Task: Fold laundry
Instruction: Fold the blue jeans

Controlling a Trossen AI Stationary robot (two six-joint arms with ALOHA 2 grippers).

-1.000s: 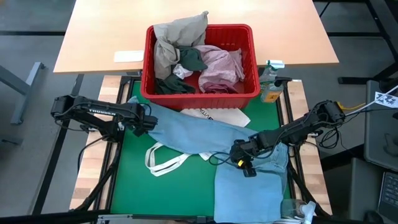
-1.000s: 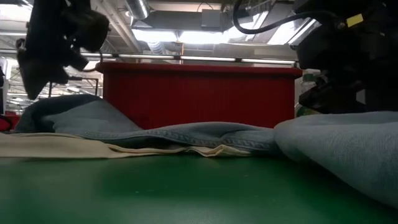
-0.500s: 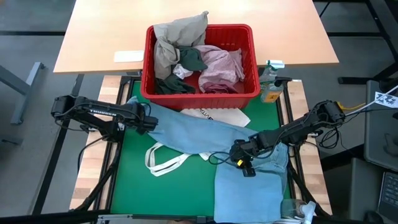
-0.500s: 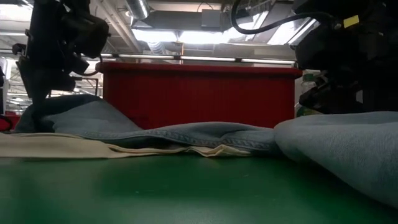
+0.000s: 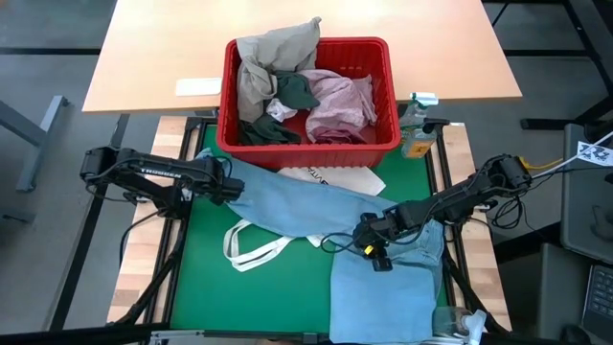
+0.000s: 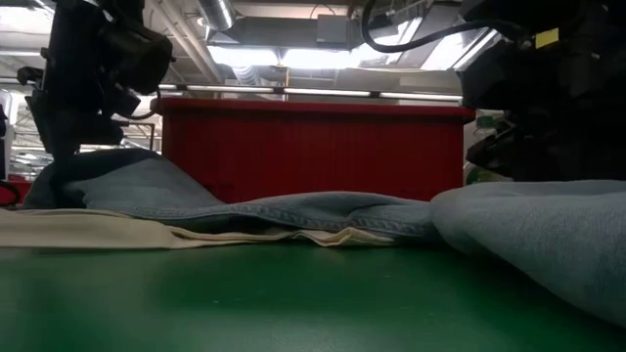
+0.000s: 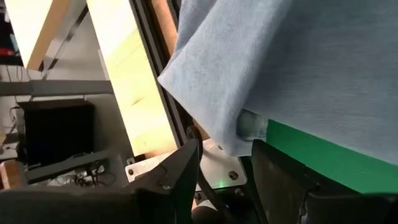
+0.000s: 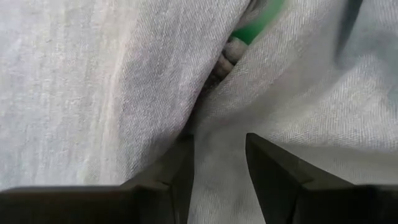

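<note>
A light blue garment (image 5: 306,206) stretches across the green mat (image 5: 201,278), from the left side to the near right, partly over a white tote bag (image 5: 335,179). At its left end is my left gripper (image 5: 233,189), part open and empty. My right gripper (image 5: 372,247) is part open over it near the middle of the mat's right half, where the cloth bends toward the near edge. In the low view the garment (image 6: 323,210) rises on the left toward my left gripper (image 6: 70,161). More laundry fills the red basket (image 5: 306,146). My left gripper is above a corner at the garment's left end (image 7: 245,134), with nothing between its two fingers, coming slanting down from the table's left. That end rises from the mat, and the cloth slopes down from it onto the table. My right gripper is over a raised fold of the garment (image 8: 217,143), with nothing between its two fingers (image 8: 180,177), slanting down from the table's right. How many layers it has, I cannot tell. The cloth around the fold lies on the mat.
The red basket stands at the mat's far edge, with a bottle (image 5: 417,129) to its right. The tote's loop handles (image 5: 251,251) lie on the mat near the centre. A wooden table (image 5: 153,57) lies beyond. Bare mat shows at the near left.
My left gripper has rolled a little at the wrist while staying in place, empty above the garment's left end. The garment and my right gripper have kept still.
</note>
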